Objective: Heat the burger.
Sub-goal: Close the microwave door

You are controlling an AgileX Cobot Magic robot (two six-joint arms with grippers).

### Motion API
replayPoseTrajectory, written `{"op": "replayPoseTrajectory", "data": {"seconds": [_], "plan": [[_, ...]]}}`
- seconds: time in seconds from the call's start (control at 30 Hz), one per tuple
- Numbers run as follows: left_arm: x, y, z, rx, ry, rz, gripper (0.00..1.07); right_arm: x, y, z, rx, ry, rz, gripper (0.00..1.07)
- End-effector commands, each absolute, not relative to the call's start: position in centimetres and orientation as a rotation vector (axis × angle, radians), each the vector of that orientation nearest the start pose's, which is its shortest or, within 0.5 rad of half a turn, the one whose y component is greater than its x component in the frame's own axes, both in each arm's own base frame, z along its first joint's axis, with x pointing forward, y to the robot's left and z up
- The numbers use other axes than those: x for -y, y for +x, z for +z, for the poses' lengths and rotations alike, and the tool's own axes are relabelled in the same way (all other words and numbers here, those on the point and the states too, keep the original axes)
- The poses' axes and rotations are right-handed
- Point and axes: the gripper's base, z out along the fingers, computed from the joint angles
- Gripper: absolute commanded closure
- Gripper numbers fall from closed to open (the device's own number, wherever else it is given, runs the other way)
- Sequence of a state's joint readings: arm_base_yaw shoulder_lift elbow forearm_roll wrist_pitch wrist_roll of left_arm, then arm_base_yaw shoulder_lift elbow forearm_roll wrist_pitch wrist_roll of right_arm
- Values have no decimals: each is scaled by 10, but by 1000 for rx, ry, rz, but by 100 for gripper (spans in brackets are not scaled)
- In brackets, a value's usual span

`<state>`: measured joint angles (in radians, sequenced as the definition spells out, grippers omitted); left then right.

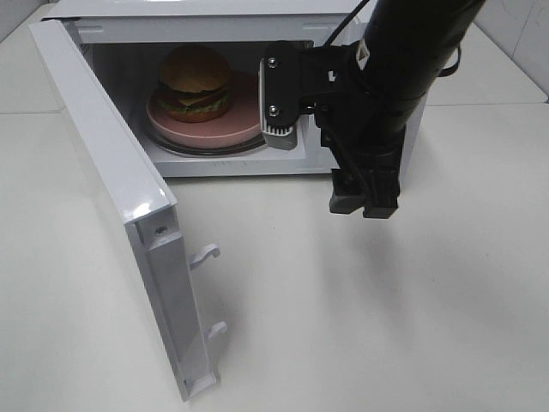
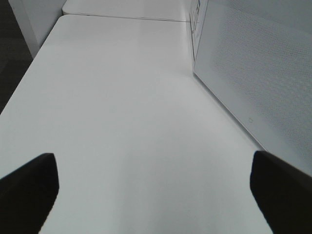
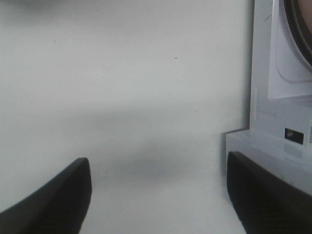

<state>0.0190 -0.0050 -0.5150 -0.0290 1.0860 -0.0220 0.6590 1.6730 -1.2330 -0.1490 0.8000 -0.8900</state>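
Left wrist and right wrist views show left fingers and right fingers spread wide, holding nothing.

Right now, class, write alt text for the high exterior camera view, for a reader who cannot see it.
A small burger sits on a pink plate inside a white microwave whose door stands wide open, swung out to the left. A black robot arm hangs in front of the microwave's right side, above a white table.
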Motion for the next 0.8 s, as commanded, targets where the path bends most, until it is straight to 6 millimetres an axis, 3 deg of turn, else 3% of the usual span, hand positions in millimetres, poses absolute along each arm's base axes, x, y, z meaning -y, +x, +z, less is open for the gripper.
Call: {"op": "replayPoseTrajectory", "data": {"seconds": [0.03,0.27,0.33,0.47,0.53,0.63,0.7,0.8], "plan": [[2,-11,280,-2017,-38,-33,4,-194,265,261,-1888,-1937,-240,31],[2,-11,280,-2017,-38,-33,4,-164,235,263,-1996,-1834,-232,31],[2,-11,280,-2017,-38,-33,4,-148,227,260,-2071,-1769,-240,31],[2,-11,280,-2017,-38,-33,4,-134,222,258,-2156,-1673,-229,31],[2,-11,280,-2017,-38,-33,4,-112,217,253,-2286,-1512,-214,31],[2,-11,280,-2017,-38,-33,4,-107,217,252,-2313,-1472,-213,31],[2,-11,280,-2017,-38,-33,4,-89,220,249,-2420,-1318,-214,31],[2,-11,280,-2017,-38,-33,4,-80,223,247,-2479,-1216,-213,31]]}}
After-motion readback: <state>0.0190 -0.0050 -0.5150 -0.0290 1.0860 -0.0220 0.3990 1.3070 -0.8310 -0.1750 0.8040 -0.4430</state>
